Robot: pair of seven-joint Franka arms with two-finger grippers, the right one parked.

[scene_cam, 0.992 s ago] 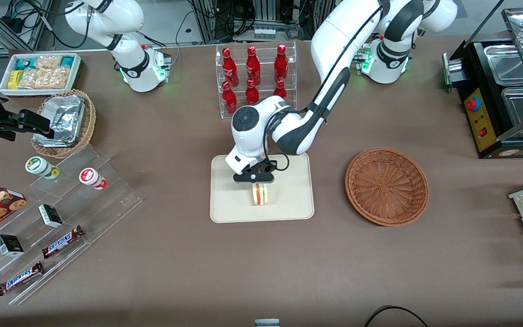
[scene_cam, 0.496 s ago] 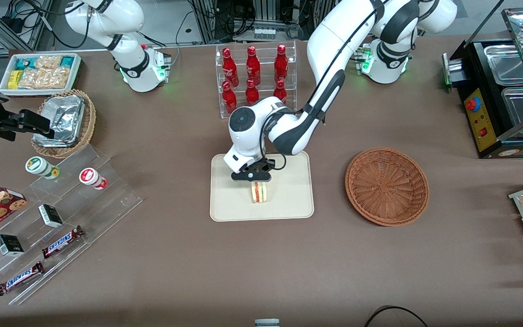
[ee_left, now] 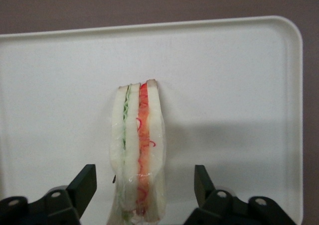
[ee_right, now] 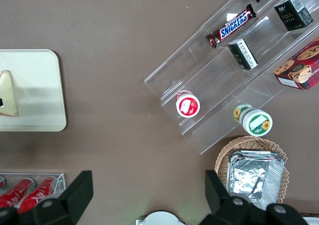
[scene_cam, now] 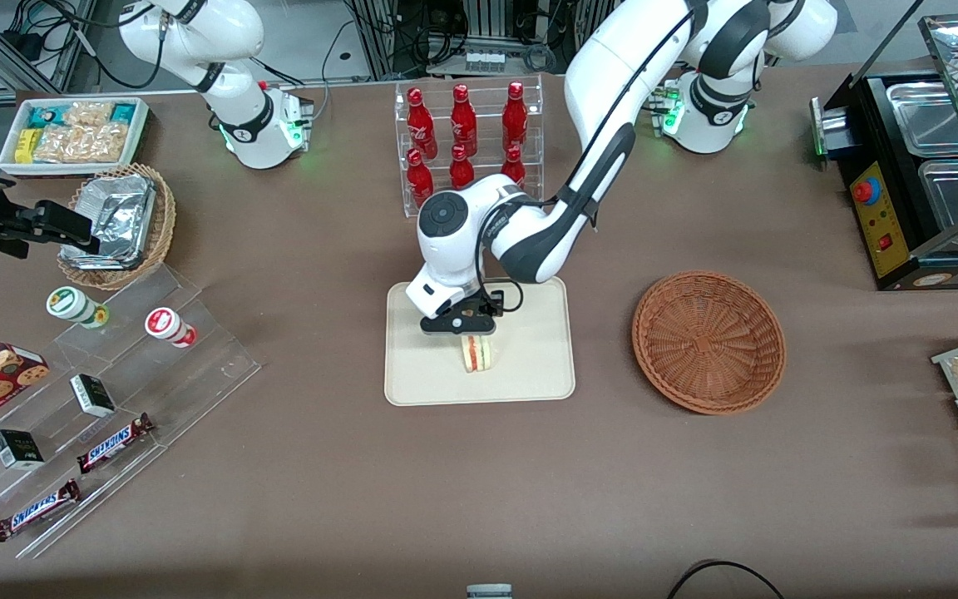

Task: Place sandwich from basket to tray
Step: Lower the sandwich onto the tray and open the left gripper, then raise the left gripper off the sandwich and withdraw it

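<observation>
Pale bread wedge: the sandwich [ee_left: 137, 155] stands on edge on the tray [scene_cam: 529, 366], beneath the tool [scene_cam: 464, 333]. Tool fingers [ee_left: 82, 187] are spread wide, clear of it, gripping nothing. Risk: a finger clipping the wedge on withdrawal would topple it. The basket [scene_cam: 708, 341] sits empty beside the tray on the brown counter [scene_cam: 479, 482].

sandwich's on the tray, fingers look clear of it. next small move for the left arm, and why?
Probably lift straight up. The sandwich stands on edge on the tray, and the gripper is open, its fingers apart from the bread on both sides. The basket is empty. A sideways move might topple the sandwich.
</observation>
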